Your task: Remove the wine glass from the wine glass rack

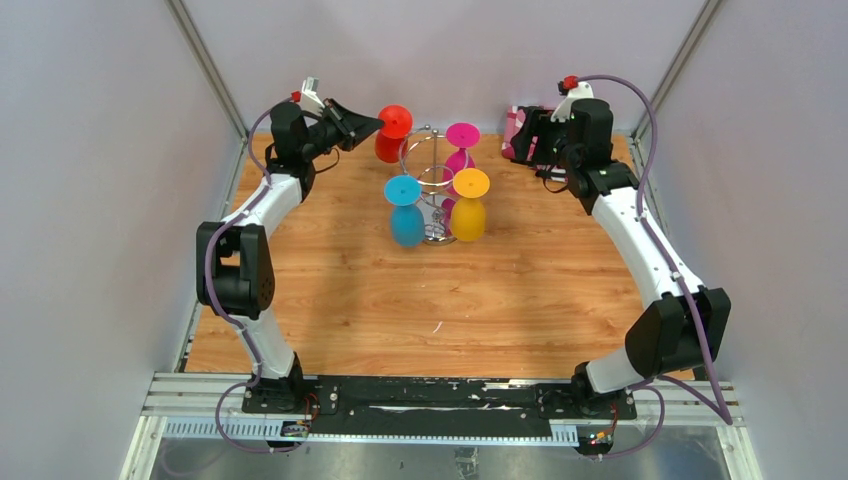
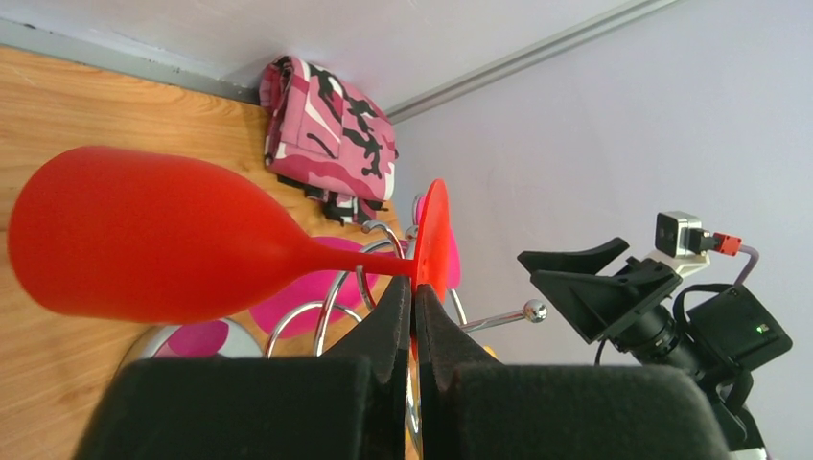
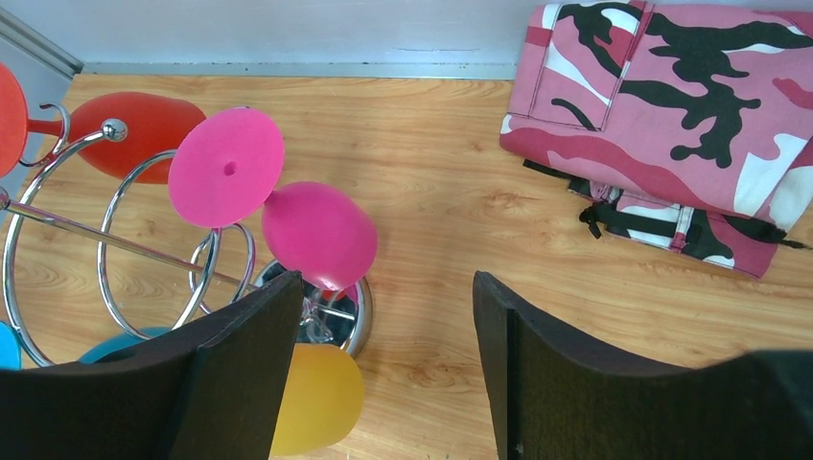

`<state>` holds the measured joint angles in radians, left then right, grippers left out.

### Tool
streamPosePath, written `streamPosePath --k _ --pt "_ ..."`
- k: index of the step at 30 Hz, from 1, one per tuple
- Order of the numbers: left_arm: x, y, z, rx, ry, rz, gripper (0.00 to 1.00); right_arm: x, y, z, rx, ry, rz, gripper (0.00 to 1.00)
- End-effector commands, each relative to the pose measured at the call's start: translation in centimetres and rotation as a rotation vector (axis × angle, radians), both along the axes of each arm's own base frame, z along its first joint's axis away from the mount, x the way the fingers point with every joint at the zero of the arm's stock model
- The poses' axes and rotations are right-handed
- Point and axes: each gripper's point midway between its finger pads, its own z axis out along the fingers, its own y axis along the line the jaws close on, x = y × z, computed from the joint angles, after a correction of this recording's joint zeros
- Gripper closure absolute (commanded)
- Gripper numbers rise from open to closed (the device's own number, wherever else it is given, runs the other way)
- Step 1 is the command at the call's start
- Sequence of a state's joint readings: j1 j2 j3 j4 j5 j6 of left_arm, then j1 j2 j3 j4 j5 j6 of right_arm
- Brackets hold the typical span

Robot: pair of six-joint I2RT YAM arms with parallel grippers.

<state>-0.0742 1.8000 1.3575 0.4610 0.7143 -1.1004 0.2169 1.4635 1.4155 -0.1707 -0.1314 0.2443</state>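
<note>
The chrome wine glass rack (image 1: 433, 185) stands at the table's back middle. A red wine glass (image 1: 390, 135) hangs upside down at its far left arm. My left gripper (image 1: 372, 124) is shut on the rim of that glass's round foot, seen edge-on between the pads in the left wrist view (image 2: 414, 292). The red bowl (image 2: 144, 244) points left there, and its stem lies by a wire loop (image 2: 362, 268). My right gripper (image 3: 386, 287) is open and empty, hovering right of the rack (image 3: 58, 220).
Pink (image 1: 461, 140), blue (image 1: 405, 215) and yellow (image 1: 468, 210) glasses also hang on the rack. A pink camouflage cloth (image 3: 671, 105) lies at the back right by the wall, under my right gripper (image 1: 535, 135).
</note>
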Motion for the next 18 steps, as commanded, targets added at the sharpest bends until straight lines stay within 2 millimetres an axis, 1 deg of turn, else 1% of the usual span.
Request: streamPosePath --k 1,5,11,15,18 --pt "0.2 0.3 0.3 -0.004 -0.005 0.010 1.00 0.5 -0.3 -0.6 0.018 0.006 -0.003 0.30" --pt "0.5 1.2 0.5 -0.009 -0.003 0.056 1.00 0.6 0.2 -0.9 0.030 0.017 0.017 0.31" --pt "1.2 2.8 2.1 -0.008 -0.034 0.111 1.00 0.6 0.4 -1.2 0.035 0.021 0.030 0.32" --pt "1.9 3.0 3.0 0.009 -0.057 0.117 1.00 0.5 0.6 -1.2 0.040 0.020 0.035 0.32" --pt "1.9 2.9 3.9 0.005 -0.076 0.111 1.00 0.6 0.7 -1.4 0.042 0.025 0.039 0.32"
